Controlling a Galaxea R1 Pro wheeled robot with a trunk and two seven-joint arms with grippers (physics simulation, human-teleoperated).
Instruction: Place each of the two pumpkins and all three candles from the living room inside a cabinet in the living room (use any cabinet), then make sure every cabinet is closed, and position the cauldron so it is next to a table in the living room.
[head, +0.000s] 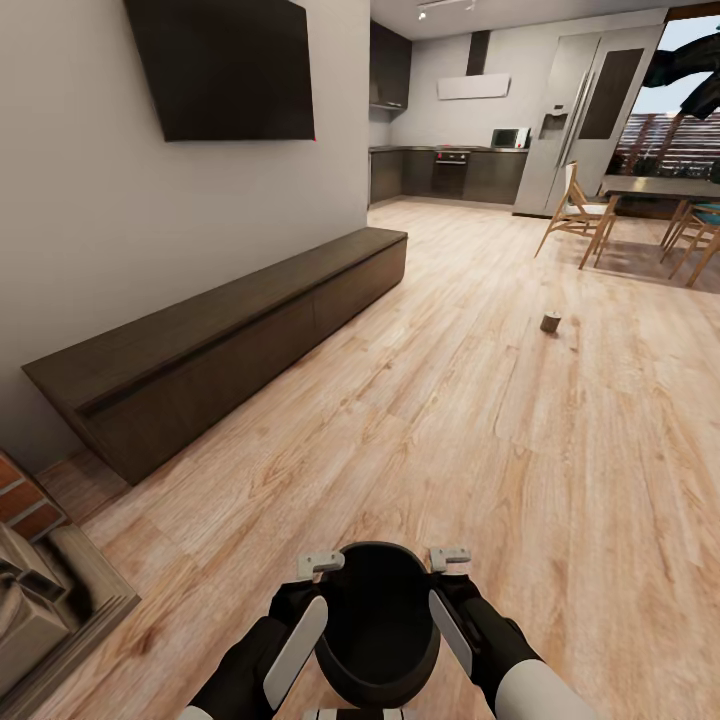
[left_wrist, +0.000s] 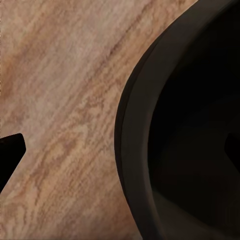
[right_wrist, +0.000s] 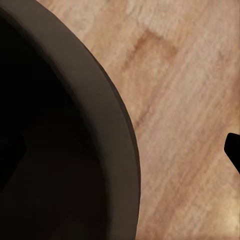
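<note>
The black cauldron is between the left gripper and the right gripper, each open around the rim on its own side. One candle is seen well ahead, the closed cabinet ahead-left

We could not tell whether either gripper's fingers touched the cauldron, whose lower part was cut off by the head view's bottom edge. Far off on the floor, a small stubby object was too small to identify.
</note>
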